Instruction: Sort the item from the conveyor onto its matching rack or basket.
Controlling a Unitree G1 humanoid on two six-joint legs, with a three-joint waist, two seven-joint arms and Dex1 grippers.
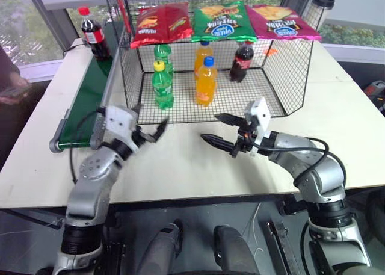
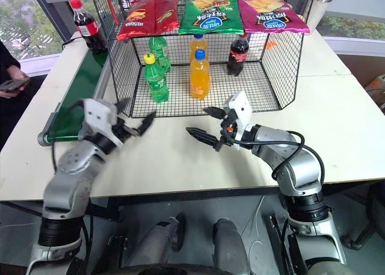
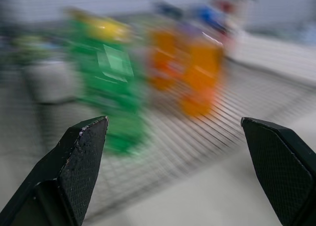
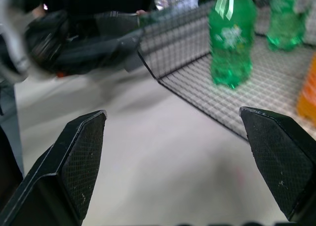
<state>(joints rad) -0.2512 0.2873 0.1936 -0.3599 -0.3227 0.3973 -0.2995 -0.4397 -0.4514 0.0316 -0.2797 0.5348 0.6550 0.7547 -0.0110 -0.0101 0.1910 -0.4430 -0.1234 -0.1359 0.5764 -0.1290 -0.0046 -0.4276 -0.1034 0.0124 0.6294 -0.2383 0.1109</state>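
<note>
The item, a small cola bottle (image 1: 94, 33) with a red cap and red label, stands upright at the far end of the dark-green conveyor (image 1: 83, 103) on the left. To the right of the belt is the black wire-mesh rack (image 1: 283, 76), holding two green bottles (image 1: 162, 85), two orange bottles (image 1: 206, 81) and another cola bottle (image 1: 242, 61). My left gripper (image 1: 149, 126) hovers open and empty above the table in front of the rack's left corner, well short of the item. Near the rack's front edge my right gripper (image 1: 210, 127) is open and empty, pointing left.
Three snack bags (image 1: 224, 21) lie along the rack's top. A lidded cup (image 1: 320, 9) stands behind the rack at the right. A person's hand with a phone (image 2: 15, 82) is at the left edge. White table (image 1: 180, 166) lies bare in front of the rack.
</note>
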